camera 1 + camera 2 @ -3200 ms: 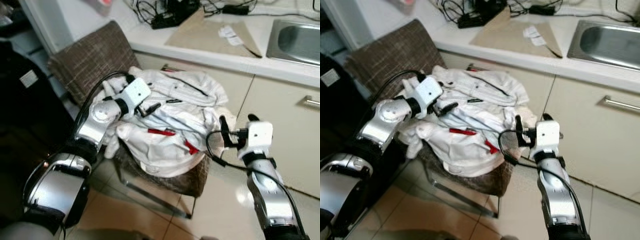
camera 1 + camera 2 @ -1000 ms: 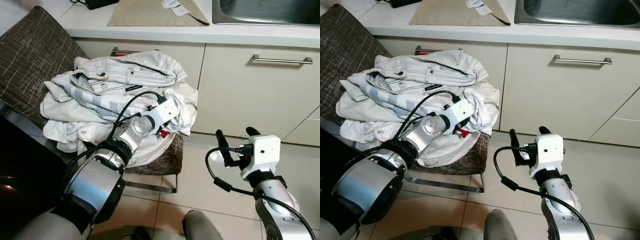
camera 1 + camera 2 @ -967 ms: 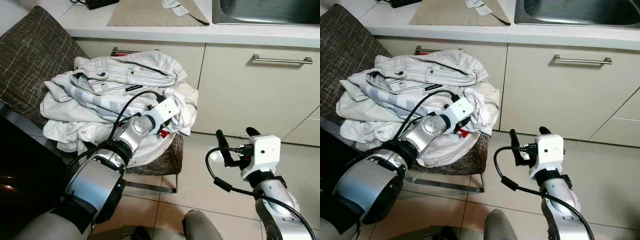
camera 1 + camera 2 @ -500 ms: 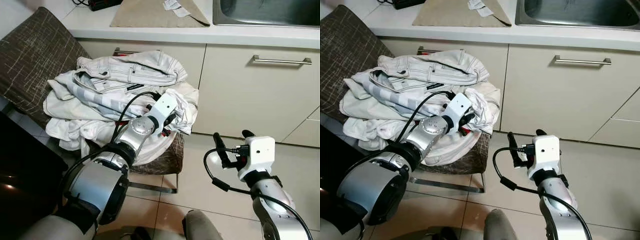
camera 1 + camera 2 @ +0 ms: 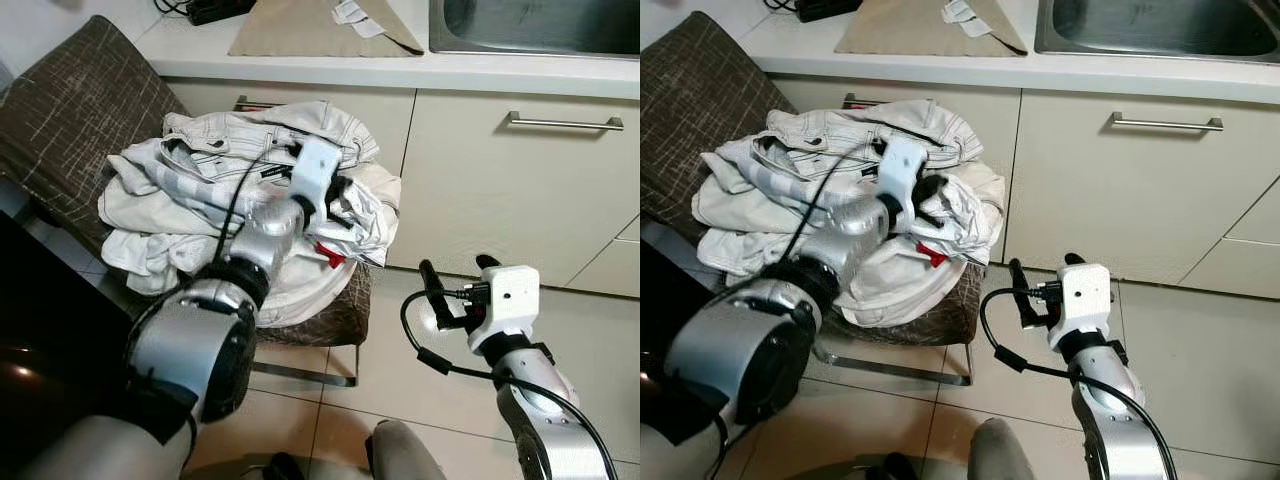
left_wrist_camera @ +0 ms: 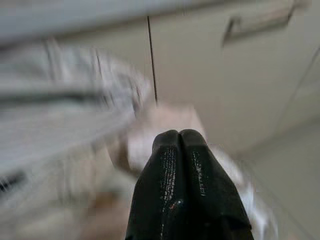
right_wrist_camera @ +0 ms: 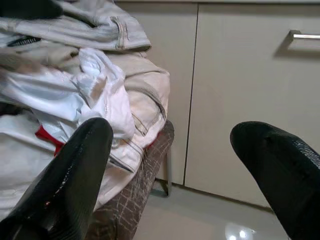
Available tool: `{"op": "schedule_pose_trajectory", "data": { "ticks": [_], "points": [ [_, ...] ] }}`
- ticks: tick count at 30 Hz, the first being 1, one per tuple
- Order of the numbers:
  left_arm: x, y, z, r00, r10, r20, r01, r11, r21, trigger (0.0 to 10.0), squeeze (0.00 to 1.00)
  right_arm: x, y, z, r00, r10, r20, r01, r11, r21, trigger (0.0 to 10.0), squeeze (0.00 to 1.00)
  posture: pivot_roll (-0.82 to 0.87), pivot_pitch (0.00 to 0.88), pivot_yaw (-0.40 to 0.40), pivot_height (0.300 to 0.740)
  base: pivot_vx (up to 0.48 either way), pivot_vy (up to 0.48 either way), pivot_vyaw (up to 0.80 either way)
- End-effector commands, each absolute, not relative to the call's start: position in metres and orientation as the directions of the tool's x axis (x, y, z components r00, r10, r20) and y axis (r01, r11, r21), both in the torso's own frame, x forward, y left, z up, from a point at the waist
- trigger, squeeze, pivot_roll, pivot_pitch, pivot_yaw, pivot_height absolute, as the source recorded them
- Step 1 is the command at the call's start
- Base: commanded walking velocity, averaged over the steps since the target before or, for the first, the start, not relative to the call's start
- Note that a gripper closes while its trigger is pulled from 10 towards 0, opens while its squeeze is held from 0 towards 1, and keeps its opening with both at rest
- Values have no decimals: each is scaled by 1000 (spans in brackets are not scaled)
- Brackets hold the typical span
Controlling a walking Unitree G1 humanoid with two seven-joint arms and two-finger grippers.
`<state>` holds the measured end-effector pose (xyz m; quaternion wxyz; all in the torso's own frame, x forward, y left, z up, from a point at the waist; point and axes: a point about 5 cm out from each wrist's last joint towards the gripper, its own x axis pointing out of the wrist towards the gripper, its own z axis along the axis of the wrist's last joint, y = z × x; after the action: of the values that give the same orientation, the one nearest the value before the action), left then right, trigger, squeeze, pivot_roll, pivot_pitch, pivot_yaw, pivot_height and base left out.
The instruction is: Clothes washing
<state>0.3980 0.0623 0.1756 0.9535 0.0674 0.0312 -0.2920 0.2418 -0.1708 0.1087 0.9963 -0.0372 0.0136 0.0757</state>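
brown woven chair (image 5: 70,110); crumpled white clothes (image 5: 190,215) heaped.

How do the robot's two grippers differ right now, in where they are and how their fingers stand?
The left gripper is over the pile of white clothes on the chair, fingers pressed together. The right gripper hangs over the floor beside the chair, fingers spread and empty. Both have black fingers.

**Closed left hand before a blurred laundry pile**

The left hand (image 6: 178,142) fills the lower centre, its two black fingers (image 6: 167,170) pressed together with nothing visible between them. Beyond, motion-blurred pale clothes (image 6: 65,115) spread across one side. Behind stand cream cabinet doors (image 6: 200,65), split by a dark vertical seam, with a metal handle (image 6: 255,22).
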Motion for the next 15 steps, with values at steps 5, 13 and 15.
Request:
{"op": "schedule_pose_trajectory", "data": {
  "ticks": [5,13,15],
  "points": [
    [401,63,188,829,-551,-89,552,784,285,1137,0,246,-169,108,988,155,-26,-156,985,-66,10000,0,-439,45,124,740,0,0,0],
    [407,102,190,878,-457,-144,454,699,552,10000,1000,248,-171,113,984,180,2,-180,982,-60,10000,0,-434,31,132,740,0,0,0],
    [409,108,194,881,-450,-144,444,684,579,10000,1000,247,-172,114,980,201,-1,-201,978,-60,10000,0,-431,28,132,740,0,0,0]
  ]
}}
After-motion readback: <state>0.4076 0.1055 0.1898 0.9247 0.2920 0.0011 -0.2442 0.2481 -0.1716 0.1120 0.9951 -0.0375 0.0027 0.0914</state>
